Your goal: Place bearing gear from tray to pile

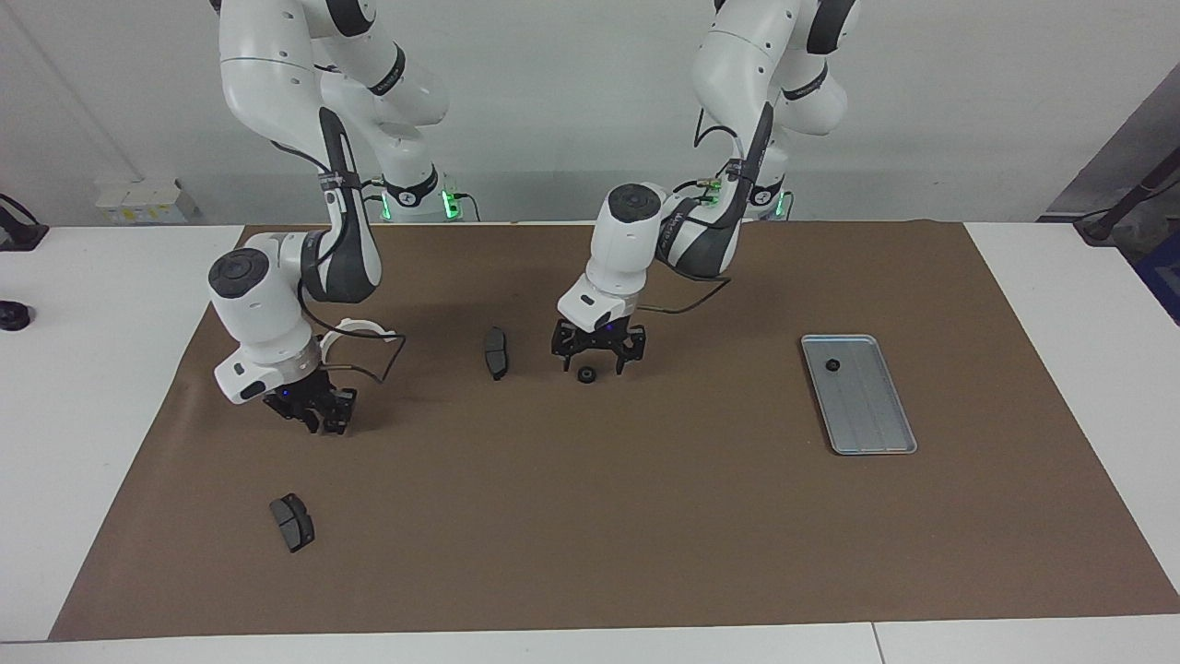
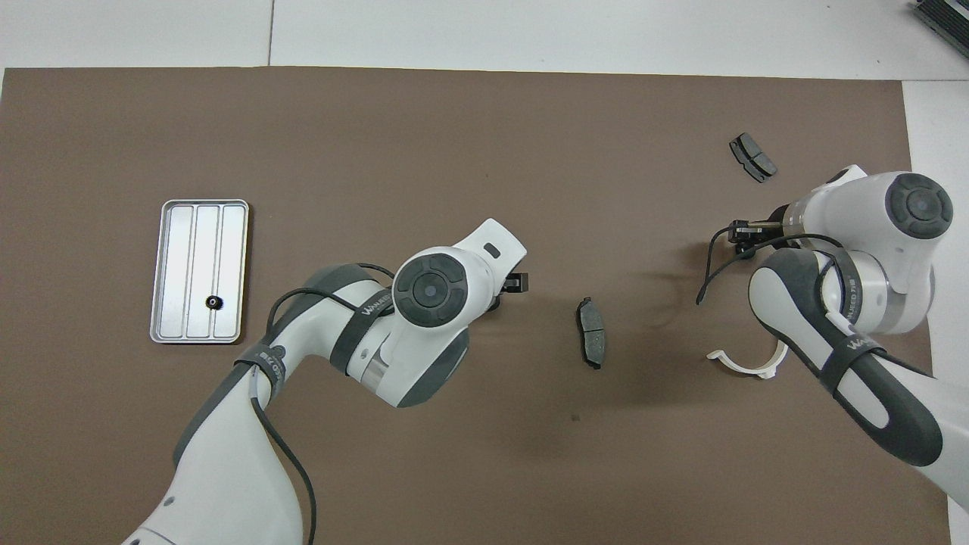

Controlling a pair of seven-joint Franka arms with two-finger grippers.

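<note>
The left end effector [image 1: 597,358] hangs wide open over one bearing gear [image 1: 585,374] lying well apart from the tray [image 1: 871,420], whose robot-side end holds a second gear [image 1: 832,365], closer to this arm than to the right end effector [image 1: 309,412].

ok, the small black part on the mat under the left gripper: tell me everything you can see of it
The bearing gear is a small, round, black part, lying on the brown mat beside the brake pad. It sits directly below the left gripper, whose fingers stand spread to either side of it; nothing grips it. Teeth or a bore are too small to tell. In the overhead view the arm hides it.
</note>
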